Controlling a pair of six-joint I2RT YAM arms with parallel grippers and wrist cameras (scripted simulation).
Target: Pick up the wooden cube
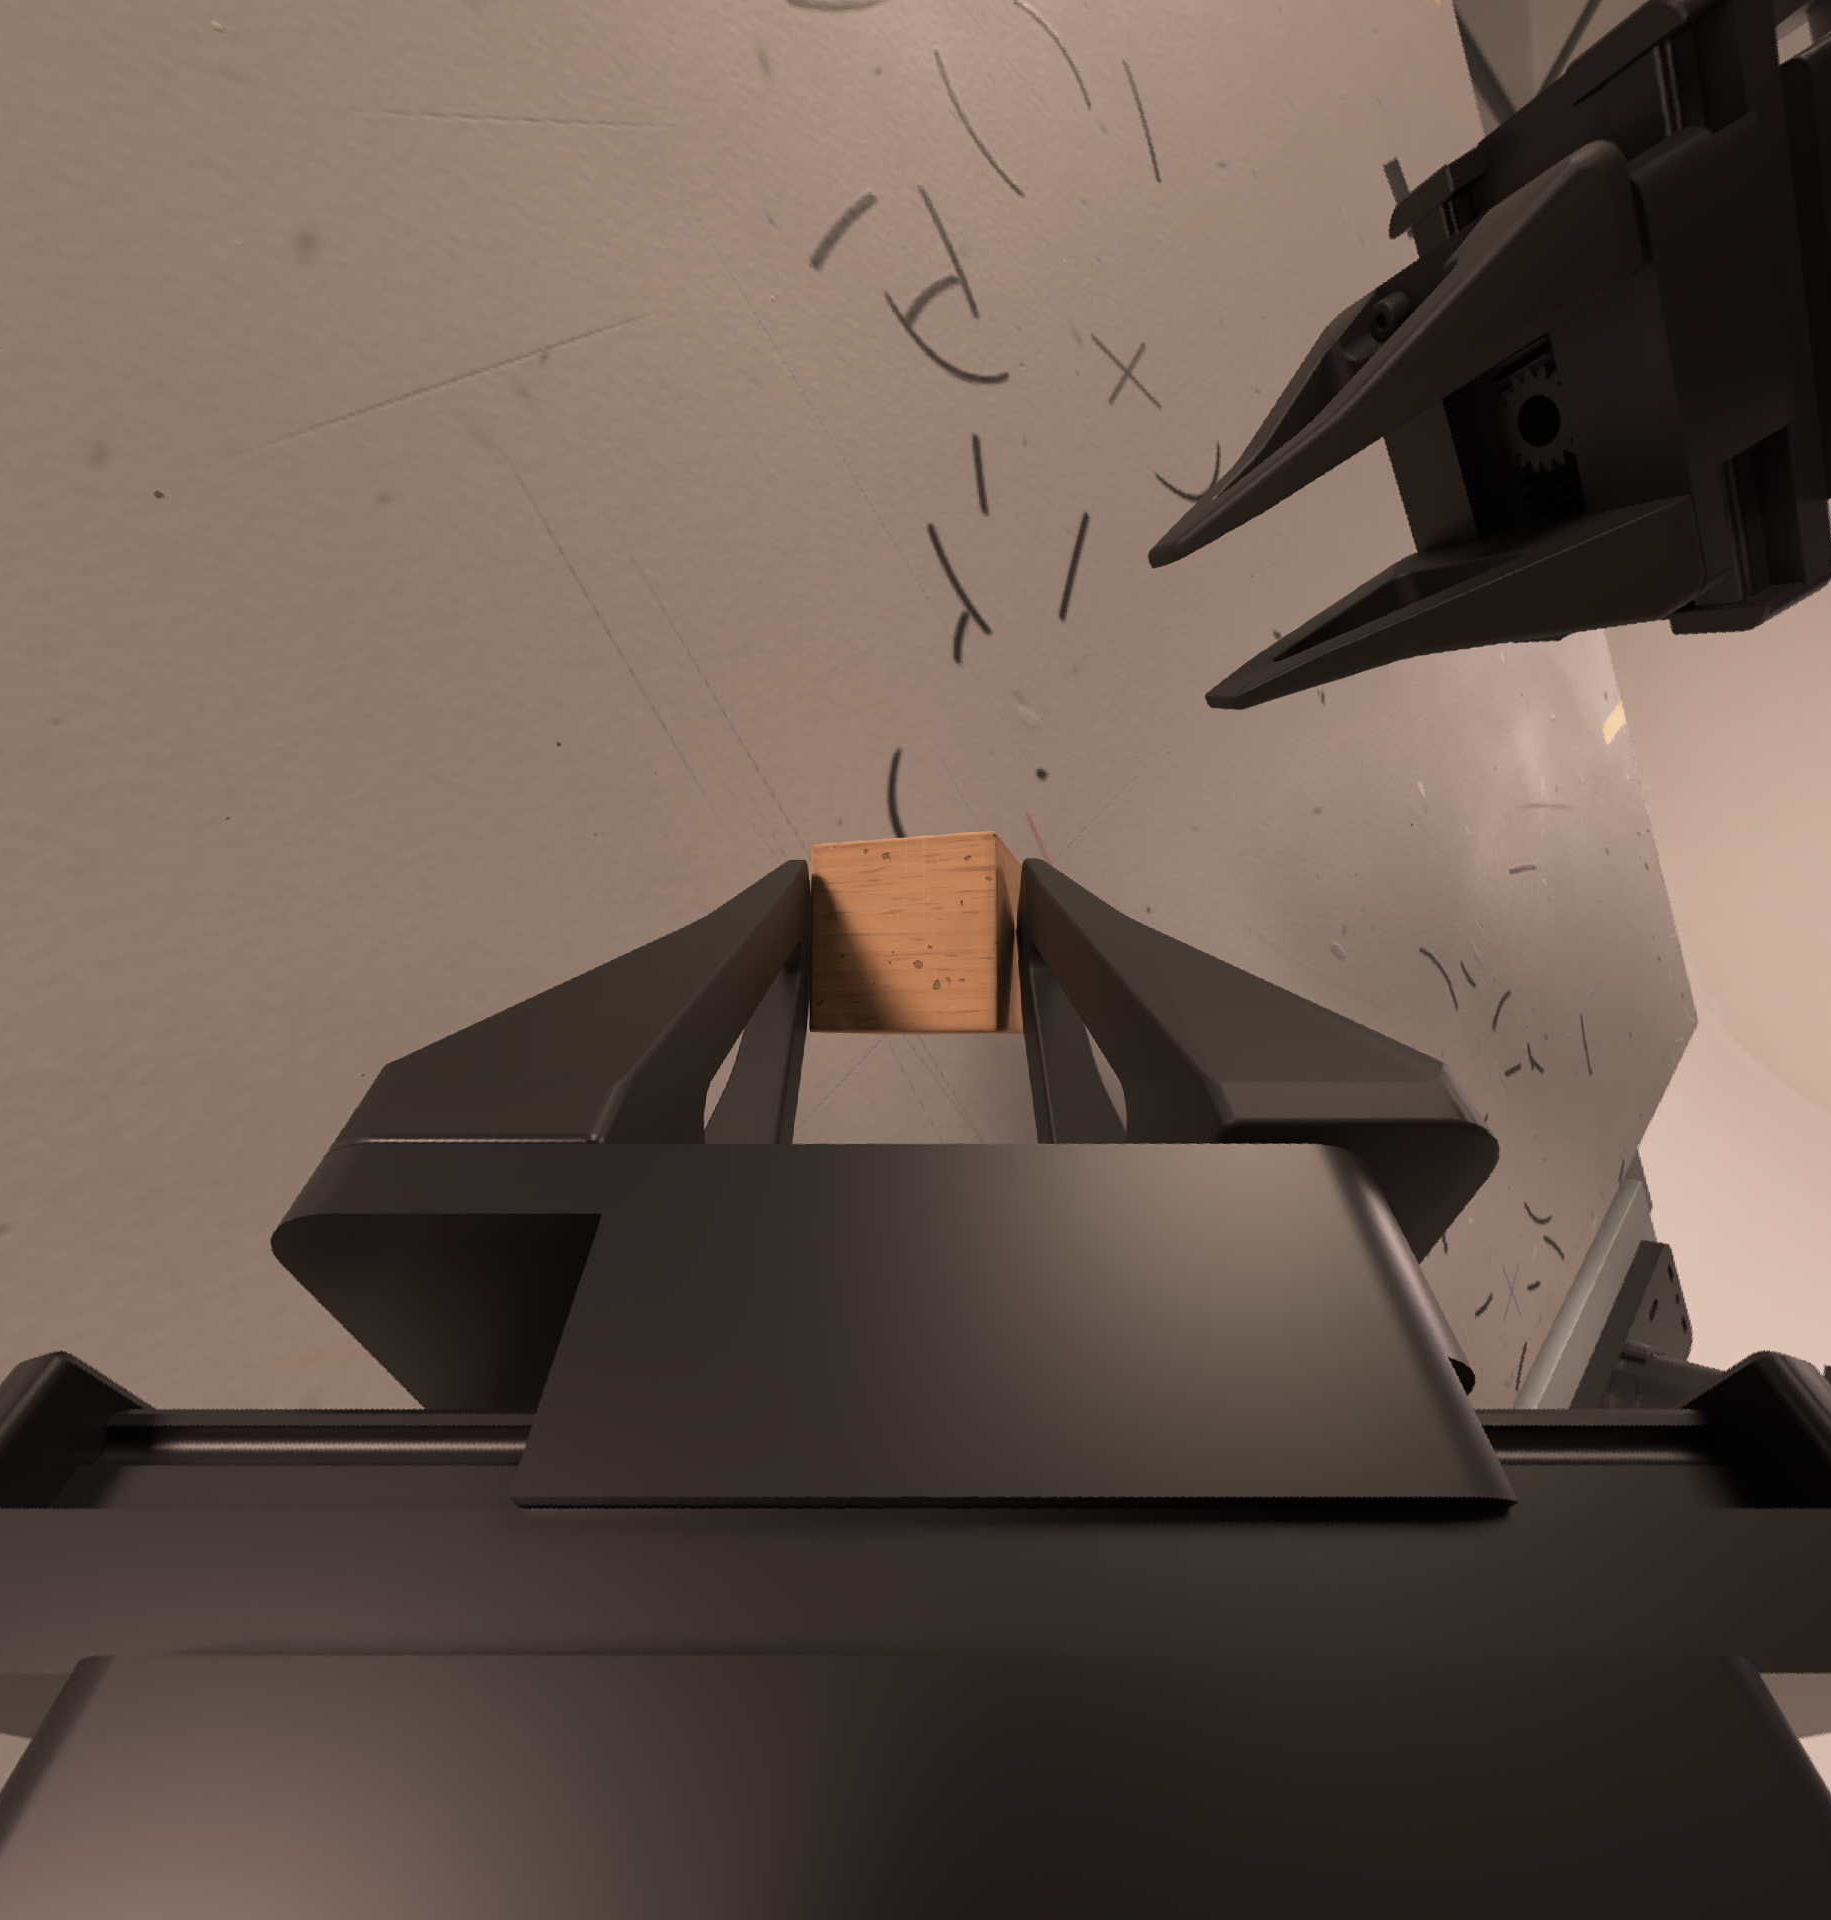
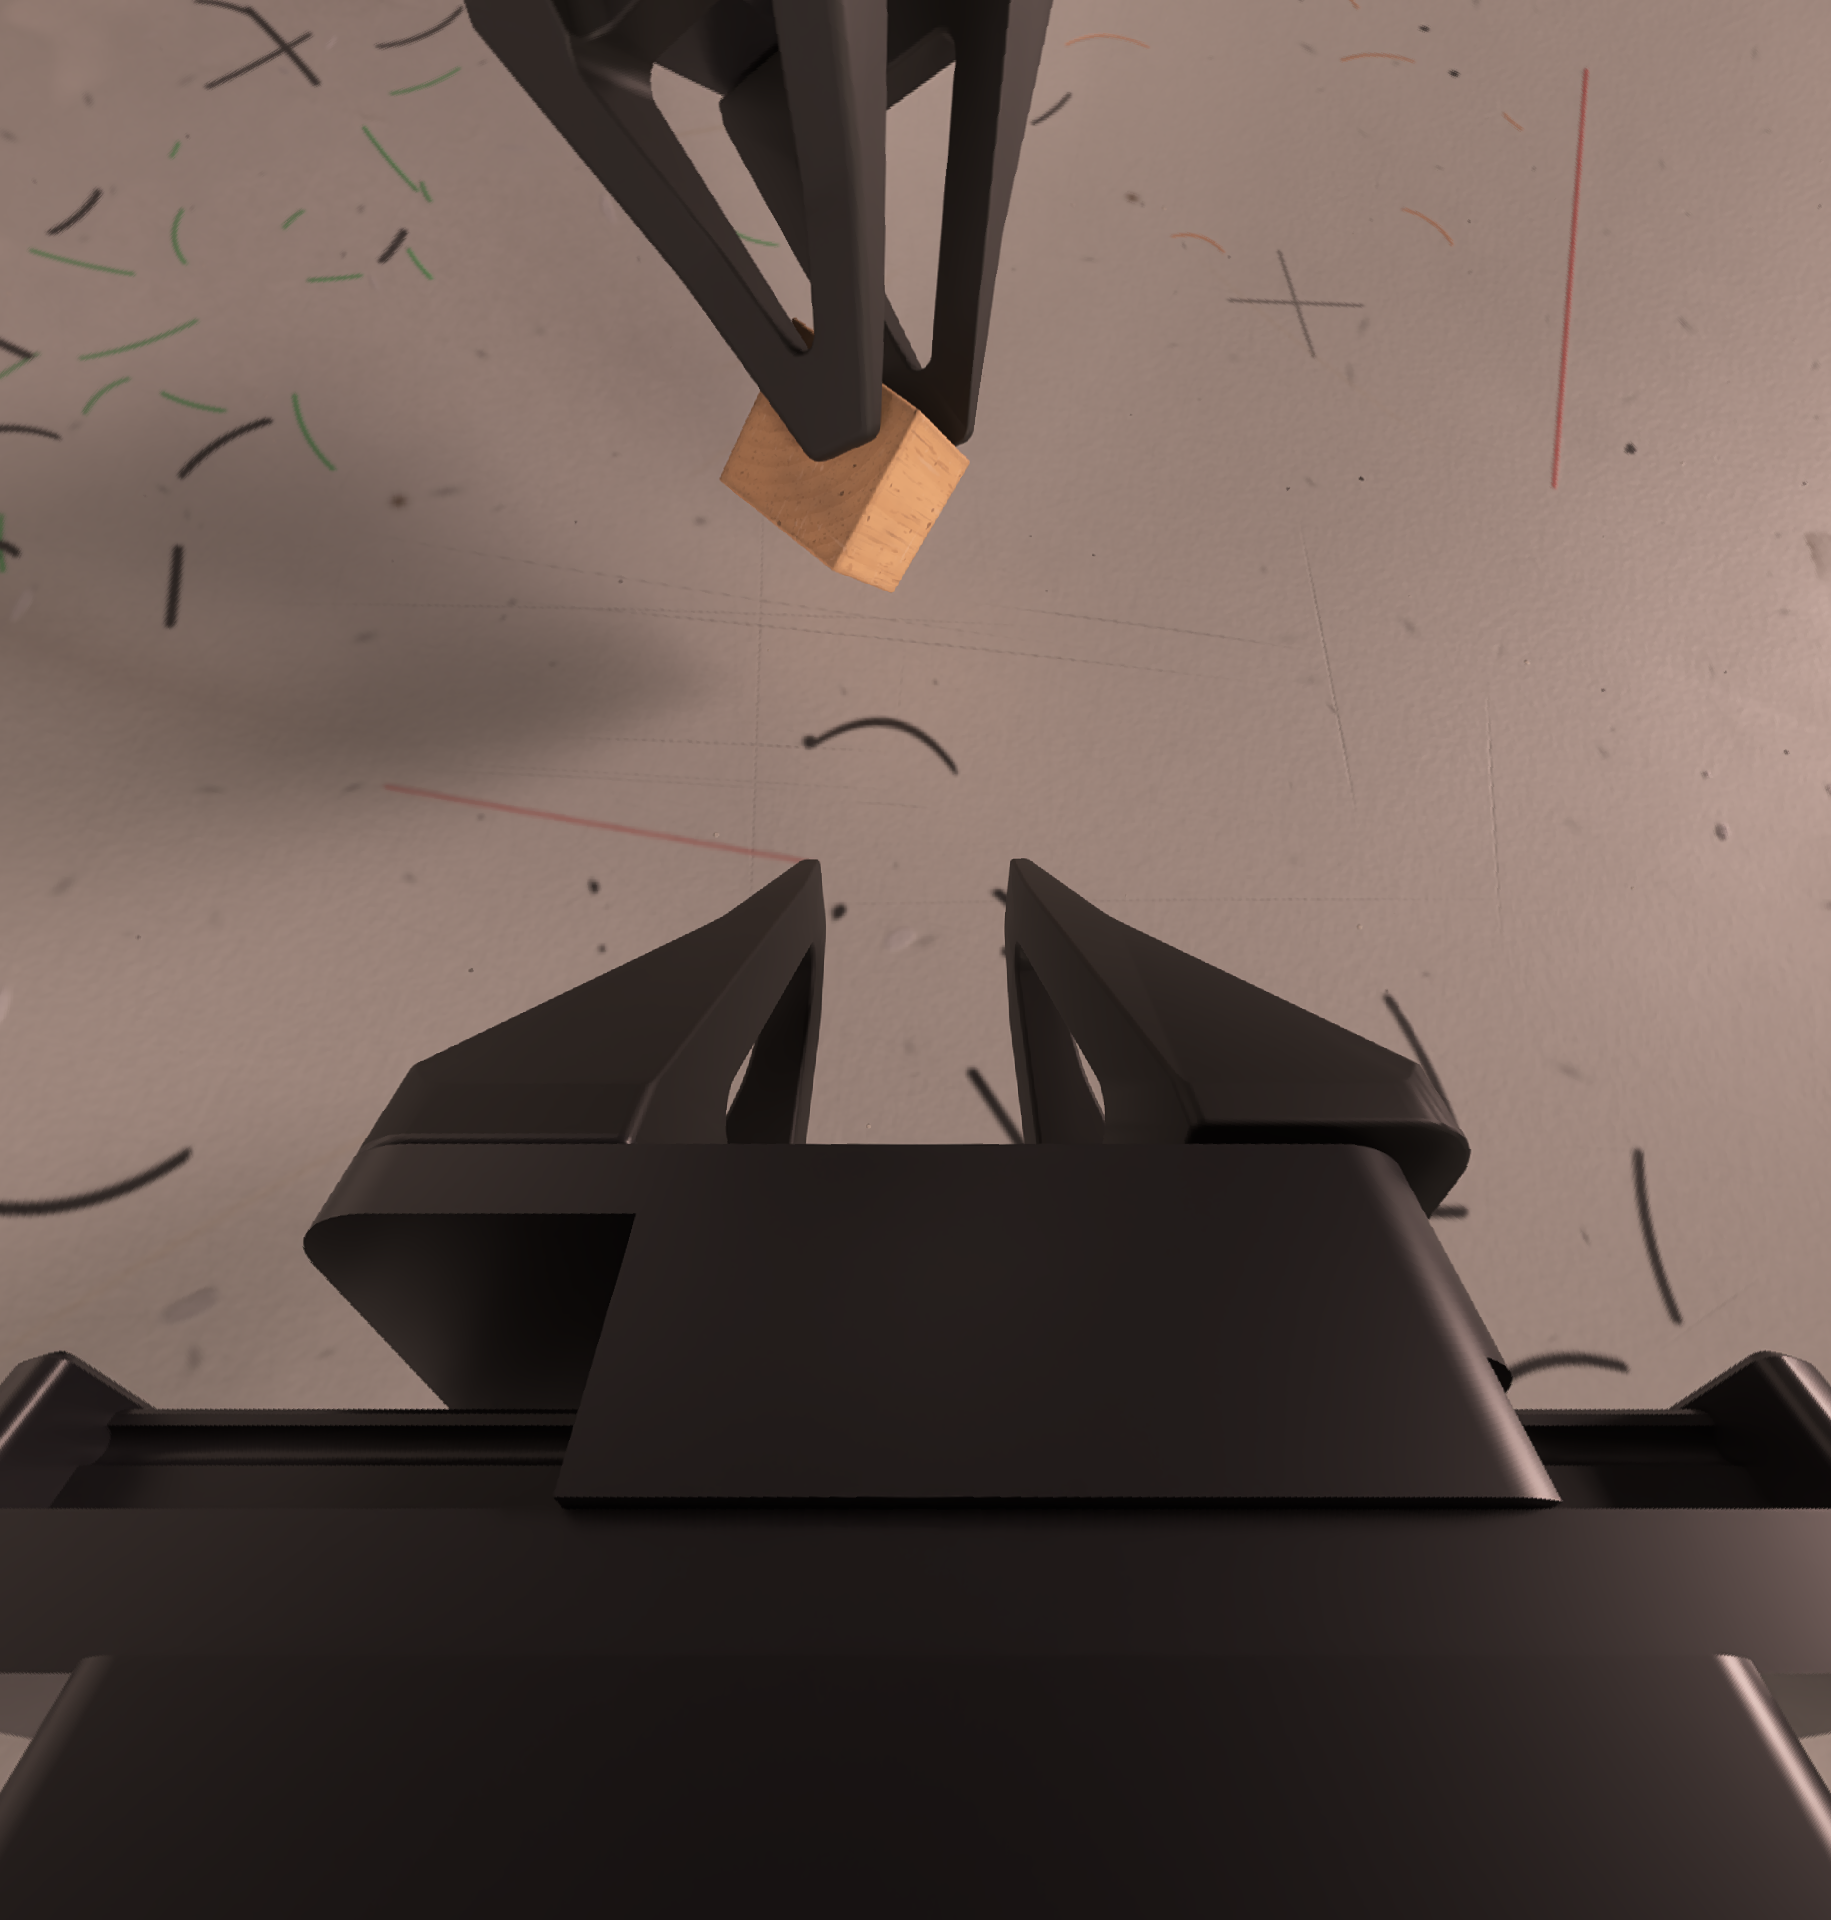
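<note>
Between left gripper [image 1: 913, 883] fingers: unlabelled wooden cube [image 1: 906, 940].

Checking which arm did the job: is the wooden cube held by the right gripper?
No, the right gripper is open with nothing between its fingers, while the left gripper is clamped on the cube.

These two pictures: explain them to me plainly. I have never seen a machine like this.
Two robot arms work over a scuffed, pen-marked table. Each arm ends in a dark two-finger gripper with a camera at its wrist, looking out along the fingers.

The left wrist view shows the left gripper, its jaws closed on the sides of the wooden cube. The right gripper appears at the upper right there.

The right wrist view shows the right gripper's own jaws apart, holding nothing. Beyond them the other arm holds the cube clear of the table.
</note>
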